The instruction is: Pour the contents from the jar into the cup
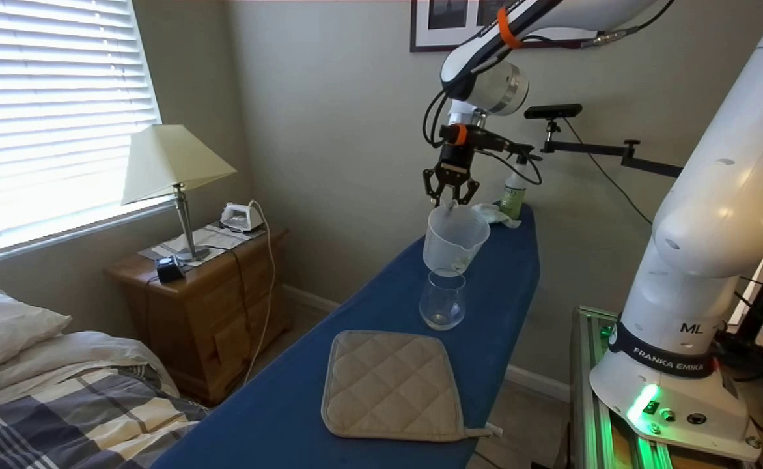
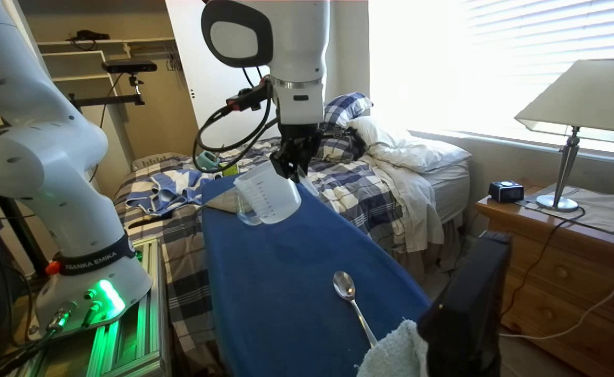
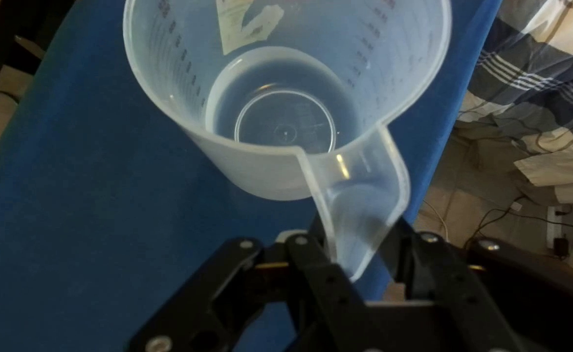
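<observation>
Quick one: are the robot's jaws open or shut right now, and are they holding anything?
Gripper: jaws closed on the handle of the frosted jar, holding it tilted.

My jaws are black; my arm [image 1: 713,221] is white, with an orange band [image 1: 508,29] and a green base light [image 1: 643,402]. The jar [image 1: 454,241] is frosted whitish, printed with rows of dark marks [image 3: 186,61]; the cup [image 1: 443,305] is colourless and clear. I see a plain blue ironing board [image 1: 499,306], a beige pot holder [image 1: 391,385] quilted in diamonds, a silver spoon [image 2: 346,288], a cream lampshade [image 1: 173,159], an orange-brown wooden nightstand [image 1: 206,326], and a bedspread [image 1: 75,417] in navy, cream and white plaid.
</observation>
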